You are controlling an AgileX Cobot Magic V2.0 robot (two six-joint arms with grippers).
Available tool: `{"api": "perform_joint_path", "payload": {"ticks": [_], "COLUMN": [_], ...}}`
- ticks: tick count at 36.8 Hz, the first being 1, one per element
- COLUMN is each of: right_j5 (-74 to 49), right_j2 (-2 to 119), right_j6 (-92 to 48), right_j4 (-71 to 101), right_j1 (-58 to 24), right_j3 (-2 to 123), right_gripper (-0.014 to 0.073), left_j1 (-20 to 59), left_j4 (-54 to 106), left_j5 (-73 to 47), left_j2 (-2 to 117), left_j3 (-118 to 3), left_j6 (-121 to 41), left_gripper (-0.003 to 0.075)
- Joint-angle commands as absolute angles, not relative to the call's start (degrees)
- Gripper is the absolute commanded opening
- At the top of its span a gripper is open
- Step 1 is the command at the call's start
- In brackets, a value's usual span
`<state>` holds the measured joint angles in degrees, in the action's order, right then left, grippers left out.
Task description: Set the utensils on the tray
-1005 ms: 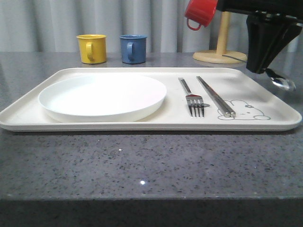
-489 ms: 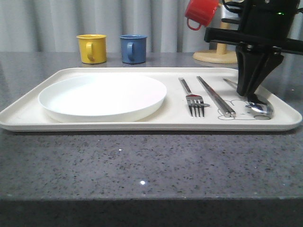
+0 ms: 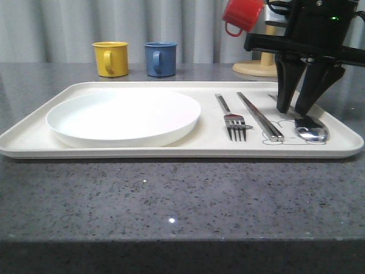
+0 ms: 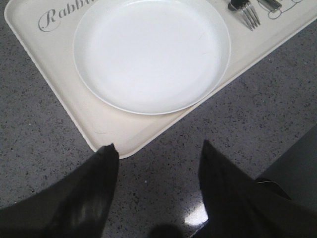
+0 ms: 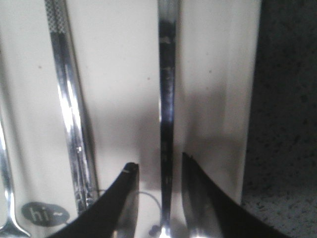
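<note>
The right tool [image 3: 297, 108] stands spread open over the spoon [image 3: 311, 131], its fingers on either side of the handle. The spoon lies flat at the tray's [image 3: 171, 149] right end, beside the chopsticks [image 3: 260, 116] and fork [image 3: 230, 117]. The left tool [image 4: 156, 151] hangs open above the bench [image 3: 171, 194] by the tray's corner. Behind stand two mugs.

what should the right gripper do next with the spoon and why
Probably lift straight up and clear. The right gripper stands open, its fingers either side of the spoon handle, and the spoon lies flat on the tray beside the chopsticks and fork. A sideways pull could knock the handle.
</note>
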<state>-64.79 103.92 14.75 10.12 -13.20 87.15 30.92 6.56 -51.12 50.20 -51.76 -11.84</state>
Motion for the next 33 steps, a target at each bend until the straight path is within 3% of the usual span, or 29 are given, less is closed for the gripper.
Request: {"api": "perform_joint_path", "payload": {"ticks": [1, 13, 22, 33], "right_j5": [-63.54, -65.93, -68.96, -65.6], "right_j2": [96.94, 81.01, 68.62, 52.55], "right_j6": [10.49, -3.87, -4.87, -5.94], "right_j4": [10.0, 8.67, 8.67, 8.28], "right_j1": [-13.28, -17.08, -19.05, -19.05], "right_j3": [88.81, 88.62, 88.1, 76.05], "right_gripper": [0.0265, 0.0265, 0.0265, 0.0265], "left_j1": [31.35, 31.35, 31.35, 31.35], "left_j4": [7.13, 7.13, 7.13, 7.13], "left_j5": [-47.63, -47.63, -47.63, -47.63], "left_j2": [49.94, 49.94, 49.94, 49.94], "left_j3": [-53.17, -53.17, -53.17, -53.17], "left_j6": [-11.28, -11.28, -11.28, -11.28], "left_gripper": [0.0369, 0.0369, 0.0369, 0.0369]}}
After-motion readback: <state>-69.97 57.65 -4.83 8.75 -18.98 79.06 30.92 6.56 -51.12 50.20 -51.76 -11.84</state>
